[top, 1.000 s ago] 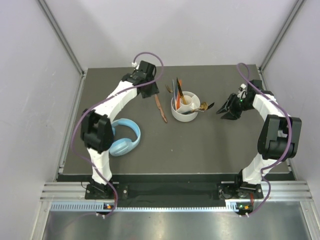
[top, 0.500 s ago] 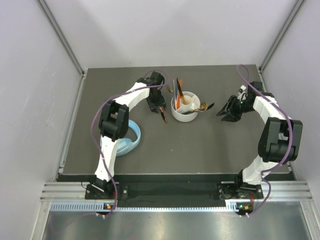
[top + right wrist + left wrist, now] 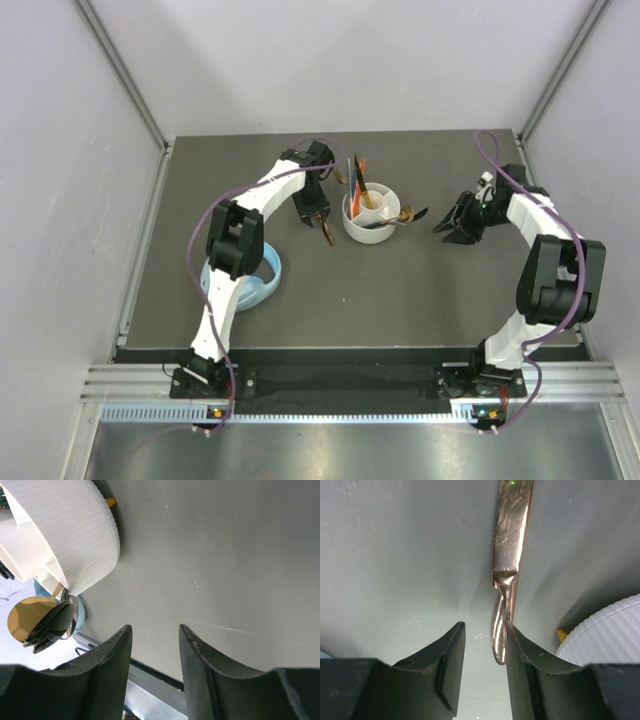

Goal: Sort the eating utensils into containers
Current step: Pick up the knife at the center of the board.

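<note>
A bronze utensil (image 3: 328,235) lies flat on the dark table just left of the white divided container (image 3: 370,215). My left gripper (image 3: 313,212) hangs over its end. In the left wrist view the thin bronze utensil (image 3: 509,545) runs up between the jaws and lies partly below the right finger (image 3: 520,650), with a gap to the left one; the left gripper (image 3: 483,627) is open. Orange and teal chopsticks (image 3: 355,175) stand in the container, and gold and black spoons (image 3: 410,212) stick out on its right. My right gripper (image 3: 447,222) stands open and holds nothing, right of the container (image 3: 70,535).
Light blue headphones (image 3: 262,280) lie at the left, partly under the left arm. The spoon bowls (image 3: 42,620) overhang the container's rim towards my right gripper (image 3: 154,630). A small yellow bit (image 3: 562,634) shows at the container's base.
The left arm swung from the back left towards the container and came down over the bronze utensil. Its jaws narrowed slightly. The right arm has not moved.
</note>
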